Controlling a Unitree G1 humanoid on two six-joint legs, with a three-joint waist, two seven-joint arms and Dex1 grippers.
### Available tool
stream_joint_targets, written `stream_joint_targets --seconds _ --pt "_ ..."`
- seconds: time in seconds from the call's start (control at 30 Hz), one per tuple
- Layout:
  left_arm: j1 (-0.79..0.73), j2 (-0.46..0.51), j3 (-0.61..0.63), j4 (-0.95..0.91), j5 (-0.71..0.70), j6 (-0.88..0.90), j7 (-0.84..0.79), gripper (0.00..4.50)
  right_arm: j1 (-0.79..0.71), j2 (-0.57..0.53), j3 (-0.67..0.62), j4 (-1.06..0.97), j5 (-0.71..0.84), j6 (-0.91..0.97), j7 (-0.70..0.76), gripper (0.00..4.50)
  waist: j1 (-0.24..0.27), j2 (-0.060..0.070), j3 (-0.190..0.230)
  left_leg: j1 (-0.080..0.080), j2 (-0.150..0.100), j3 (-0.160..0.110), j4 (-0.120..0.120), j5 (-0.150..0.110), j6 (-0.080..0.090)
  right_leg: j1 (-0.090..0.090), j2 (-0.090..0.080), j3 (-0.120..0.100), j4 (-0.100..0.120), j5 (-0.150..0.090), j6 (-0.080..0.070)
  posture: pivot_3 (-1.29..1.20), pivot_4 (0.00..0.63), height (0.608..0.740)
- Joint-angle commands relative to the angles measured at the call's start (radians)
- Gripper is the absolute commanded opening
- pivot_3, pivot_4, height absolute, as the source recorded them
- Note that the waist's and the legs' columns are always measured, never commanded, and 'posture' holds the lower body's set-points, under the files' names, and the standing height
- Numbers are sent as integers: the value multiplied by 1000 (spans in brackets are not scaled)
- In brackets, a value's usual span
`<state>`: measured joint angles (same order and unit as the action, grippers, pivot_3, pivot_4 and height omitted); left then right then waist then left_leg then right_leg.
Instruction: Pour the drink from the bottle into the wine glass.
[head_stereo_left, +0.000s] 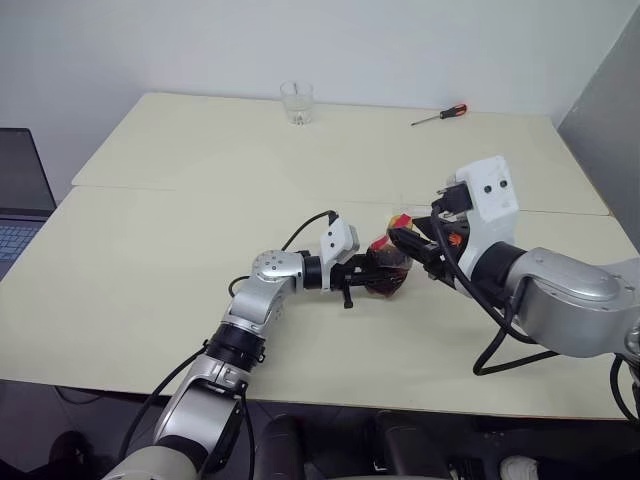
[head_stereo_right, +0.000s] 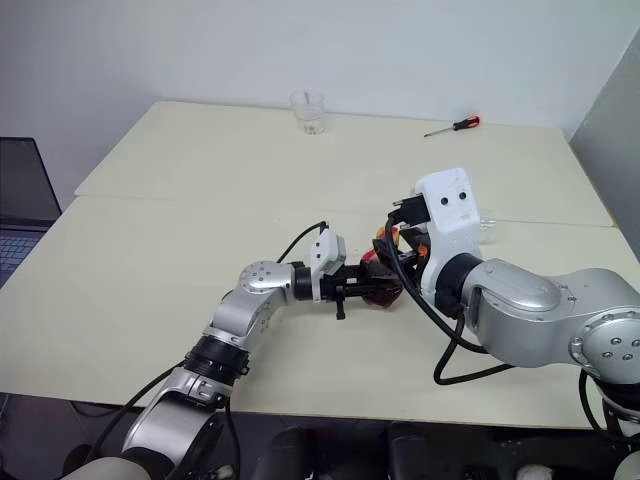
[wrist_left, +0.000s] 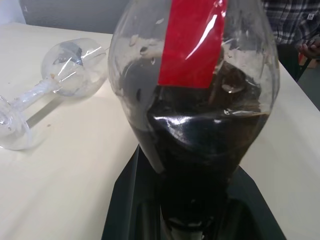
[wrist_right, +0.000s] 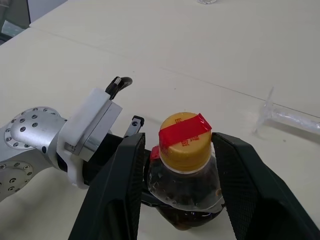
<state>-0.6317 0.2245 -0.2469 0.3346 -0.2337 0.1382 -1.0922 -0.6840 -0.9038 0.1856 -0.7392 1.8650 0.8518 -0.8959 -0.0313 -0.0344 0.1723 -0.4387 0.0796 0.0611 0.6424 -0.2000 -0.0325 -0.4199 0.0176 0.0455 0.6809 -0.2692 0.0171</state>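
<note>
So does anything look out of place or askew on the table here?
Yes. The clear stemmed wine glass lies on its side on the cream table rather than standing, so nothing can be poured into it yet. The small clear plastic bottle of dark drink still has its yellow cap on. I see no spill.

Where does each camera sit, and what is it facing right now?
Head pair: look down over the table; both arms meet at the bottle.
Left wrist: along the left claw at the bottle's body; wine glass lies beyond.
Right wrist: down on the yellow cap between the right claw fingers.
Shared: the bottle.
</note>
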Motion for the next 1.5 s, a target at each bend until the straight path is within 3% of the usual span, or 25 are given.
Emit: stream_joint_targets --seconds 0.03,0.2,0.63,0.73,0.97,1.13,1.27,1.4,1.5 --pt "-31 -13 14 -27 -9 -27 -1 665 -18 -3 12 -11 6 -21 13 2617 0 0 0 0 0 0 0 0 0 0 0 0 0 0 0 0 150 740" --pt "-31 -13 17 -25 -9 -29 -1 665 -25 -9 26 2 -8 -17 12 4175 0 0 0 0 0 0 0 0 0 0 0 0 0 0 0 0 150 740" --pt "-32 -27 14 -21 -8 -34 10 665 -40 -8 27 44 -68 7 28 4226 0 0 0 0 0 0 0 0 0 0 0 0 0 0 0 0 150 740" --pt "-29 -29 14 -23 -6 -35 14 665 -37 1 26 56 -91 10 31 3659 0 0 0 0 0 0 0 0 0 0 0 0 0 0 0 0 150 740" --pt "-22 -34 18 -31 -2 -38 29 644 -22 24 20 75 -136 20 48 1261 1 0 0 0 0 0 0 0 0 0 0 0 0 0 0 0 150 740" --pt "-27 -36 22 -26 0 -44 36 641 -28 16 3 91 -166 43 108 1260 1 0 0 0 0 0 0 0 0 0 0 0 0 0 0 0 150 740" --pt "-24 -41 18 -33 0 -40 42 641 -19 -8 -36 86 -271 63 359 1259 1 0 0 -1 0 0 0 0 0 0 0 -1 0 0 0 0 150 740" --pt "-17 -45 14 -39 -1 -39 35 639 13 -100 -24 128 -563 12 903 1259 2 0 0 -1 0 0 0 0 0 0 0 -2 -1 0 0 0 150 740" --pt "-19 -45 16 -45 -2 -36 33 638 -33 -147 53 242 -783 -100 1371 1259 2 0 0 0 -1 1 1 0 0 0 0 -3 -1 0 0 0 150 740"
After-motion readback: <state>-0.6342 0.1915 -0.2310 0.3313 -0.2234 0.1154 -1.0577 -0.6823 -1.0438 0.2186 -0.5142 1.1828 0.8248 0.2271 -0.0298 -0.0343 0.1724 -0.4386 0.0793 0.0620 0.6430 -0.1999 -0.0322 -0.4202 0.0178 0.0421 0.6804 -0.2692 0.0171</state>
